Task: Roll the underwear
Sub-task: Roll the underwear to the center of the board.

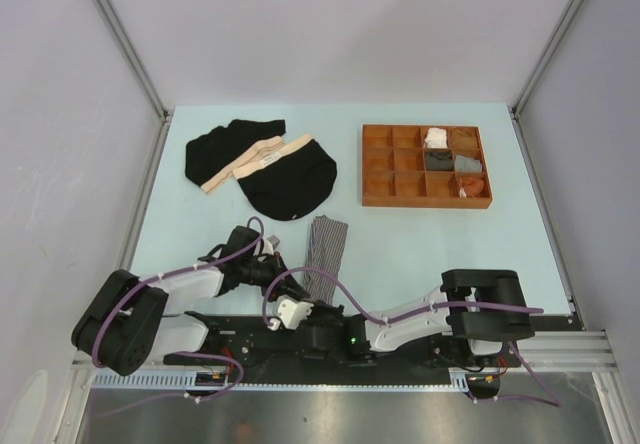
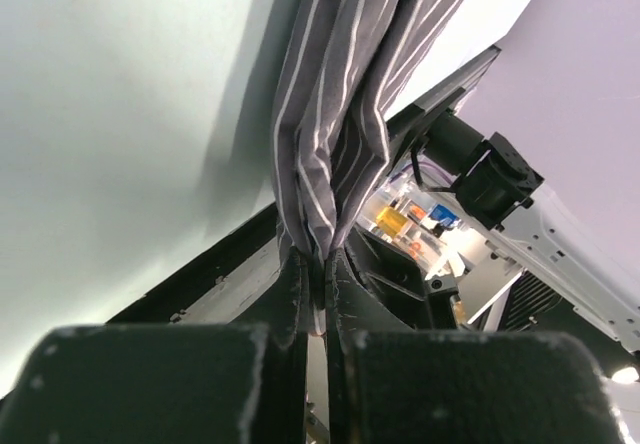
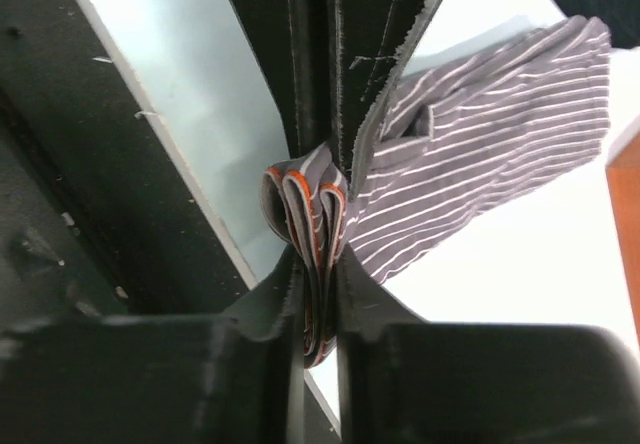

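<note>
Left gripper [image 2: 320, 264] is clenched on the near end of the striped boxer short [image 1: 326, 246]. The right gripper [image 3: 318, 274] pinches that same end, where the cloth bunches into a few orange-edged folds. On the top view the boxer lies lower middle, a narrow strip whose long axis runs up-frame from both grippers, leaning slightly right. All its free length lies above the fingers, so I judge any roll must travel up-frame along it. Two black briefs [image 1: 290, 184] sit upper left, side by side and unrolled, and the tray [image 1: 426, 202] is upper right.
</note>
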Action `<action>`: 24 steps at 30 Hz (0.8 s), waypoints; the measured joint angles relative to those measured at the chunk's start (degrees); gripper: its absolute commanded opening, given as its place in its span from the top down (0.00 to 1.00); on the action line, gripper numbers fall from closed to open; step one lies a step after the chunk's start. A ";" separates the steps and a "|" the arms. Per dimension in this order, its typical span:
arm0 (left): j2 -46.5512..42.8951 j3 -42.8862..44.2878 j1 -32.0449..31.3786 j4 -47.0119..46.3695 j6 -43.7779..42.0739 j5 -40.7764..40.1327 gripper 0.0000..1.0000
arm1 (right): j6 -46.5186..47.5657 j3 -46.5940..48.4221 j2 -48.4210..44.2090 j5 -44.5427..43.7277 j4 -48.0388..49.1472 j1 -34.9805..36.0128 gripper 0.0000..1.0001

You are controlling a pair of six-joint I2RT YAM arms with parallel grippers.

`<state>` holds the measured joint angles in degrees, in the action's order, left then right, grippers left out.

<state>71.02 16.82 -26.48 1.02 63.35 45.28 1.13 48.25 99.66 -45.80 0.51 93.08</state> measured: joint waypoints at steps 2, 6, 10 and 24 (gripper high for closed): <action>0.24 0.00 0.07 0.22 -0.46 -0.07 0.77 | 0.26 0.00 -0.02 2.01 -0.11 -0.39 1.00; 0.15 0.02 1.07 1.18 -2.27 -0.13 0.47 | 0.28 0.00 -1.73 8.00 -1.36 -2.34 1.00; -0.61 1.31 3.91 4.11 -5.57 -1.33 0.27 | -0.24 0.00 -5.05 15.85 -3.98 -6.10 1.00; -14.23 1.88 7.82 7.06 -13.55 -19.26 0.30 | -2.19 2.69 -7.13 40.46 -9.84 -18.47 1.00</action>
<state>56.80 18.70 -18.65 8.08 49.80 26.02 -1.06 50.94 92.53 -5.34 -9.32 74.61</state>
